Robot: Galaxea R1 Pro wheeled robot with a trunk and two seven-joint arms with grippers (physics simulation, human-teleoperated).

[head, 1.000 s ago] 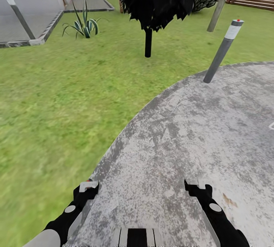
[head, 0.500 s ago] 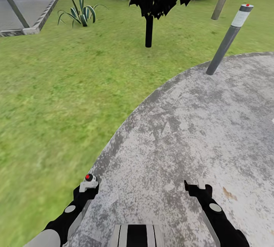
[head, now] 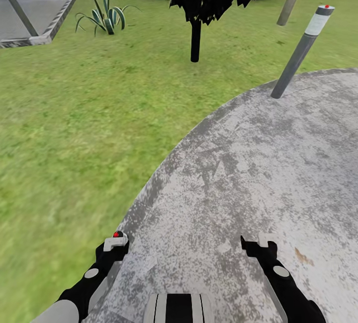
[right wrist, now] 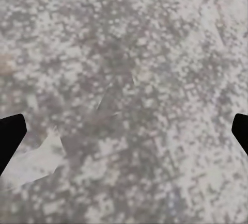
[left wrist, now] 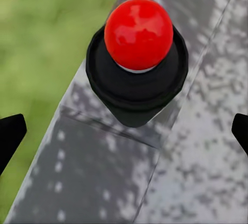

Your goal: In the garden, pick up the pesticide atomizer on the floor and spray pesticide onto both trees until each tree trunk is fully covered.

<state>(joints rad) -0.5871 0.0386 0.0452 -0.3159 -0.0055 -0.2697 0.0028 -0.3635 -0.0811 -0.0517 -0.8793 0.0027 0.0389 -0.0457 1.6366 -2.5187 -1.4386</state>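
since a second ago the whole view has barely changed, so the robot is standing still on the stone patio (head: 258, 164) beside the grass (head: 74, 129). left gripper (head: 115, 244) and right gripper (head: 258, 247) both hang spread wide, holding nothing. no atomizer, target trunks or containers are in sight. likely risk: clipping the bollard (head: 302, 50) while turning.

A garden: green lawn (head: 74, 129), stone patio (head: 258, 164), dark conifer (head: 195, 40), bollard (head: 300, 53).
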